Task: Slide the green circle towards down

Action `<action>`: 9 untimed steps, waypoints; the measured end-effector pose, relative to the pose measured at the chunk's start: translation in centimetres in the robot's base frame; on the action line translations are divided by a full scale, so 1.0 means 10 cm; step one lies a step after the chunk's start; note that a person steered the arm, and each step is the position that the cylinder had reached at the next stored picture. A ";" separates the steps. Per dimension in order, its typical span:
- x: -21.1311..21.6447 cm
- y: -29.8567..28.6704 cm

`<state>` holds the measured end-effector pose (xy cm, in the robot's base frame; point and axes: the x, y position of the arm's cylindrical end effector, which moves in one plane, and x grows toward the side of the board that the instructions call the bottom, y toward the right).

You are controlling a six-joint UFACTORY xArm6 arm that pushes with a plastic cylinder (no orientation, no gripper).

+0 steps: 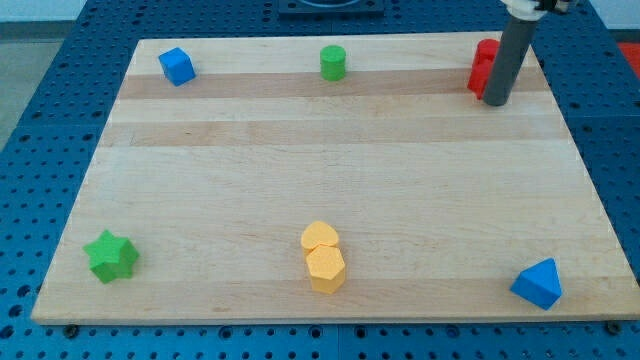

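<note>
The green circle [333, 62] is a small green cylinder standing near the view's top edge of the wooden board [330, 160], about at its middle. My tip [496, 101] is the lower end of the dark rod at the view's top right. It stands far to the right of the green circle. It is right beside a red block [481, 66], which the rod partly hides.
A blue cube [177, 66] sits at the top left. A green star [111, 256] lies at the bottom left. Two yellow blocks, a heart [320, 237] and a hexagon [326, 268], touch at the bottom middle. A blue triangle [539, 283] lies at the bottom right.
</note>
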<state>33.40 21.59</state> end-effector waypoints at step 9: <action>-1.25 -1.77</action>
<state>20.93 3.90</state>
